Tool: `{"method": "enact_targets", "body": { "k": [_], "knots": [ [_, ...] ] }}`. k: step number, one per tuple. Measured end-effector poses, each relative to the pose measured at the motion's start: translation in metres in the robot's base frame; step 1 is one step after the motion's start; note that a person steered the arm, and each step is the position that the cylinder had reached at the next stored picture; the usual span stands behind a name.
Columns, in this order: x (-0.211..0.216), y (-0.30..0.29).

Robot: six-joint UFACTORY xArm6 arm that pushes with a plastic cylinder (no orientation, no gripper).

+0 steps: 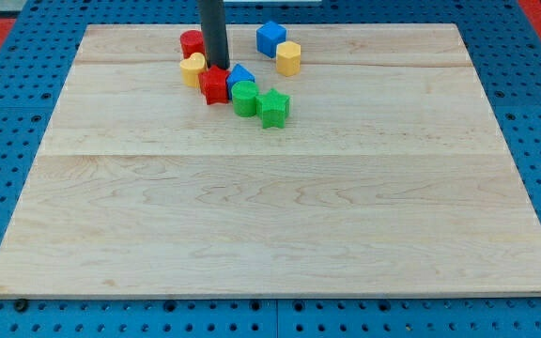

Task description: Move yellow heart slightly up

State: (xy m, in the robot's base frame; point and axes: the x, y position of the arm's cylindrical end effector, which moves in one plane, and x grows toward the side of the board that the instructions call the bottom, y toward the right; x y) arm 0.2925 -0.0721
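Note:
The yellow heart (193,69) lies near the view's top left of centre, just below a red round block (191,42). My tip (221,66) stands right of the yellow heart, close beside it, at the upper edge of a red star block (215,85). The dark rod rises out of the view's top and hides part of the blocks behind it.
A blue block (241,77), a green round block (245,99) and a green star (274,108) cluster right of the red star. A blue cube (270,38) and a yellow hexagon (288,58) lie further right. The wooden board (270,207) sits on a blue pegboard.

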Motion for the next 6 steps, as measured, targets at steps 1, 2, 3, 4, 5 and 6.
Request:
{"method": "enact_targets", "body": {
  "k": [1,2,3,4,5,6],
  "knots": [
    [0.006,-0.027],
    [-0.033,-0.086],
    [-0.031,-0.099],
    [0.004,-0.075],
    [0.017,-0.099],
    [0.014,-0.137]
  ]
}}
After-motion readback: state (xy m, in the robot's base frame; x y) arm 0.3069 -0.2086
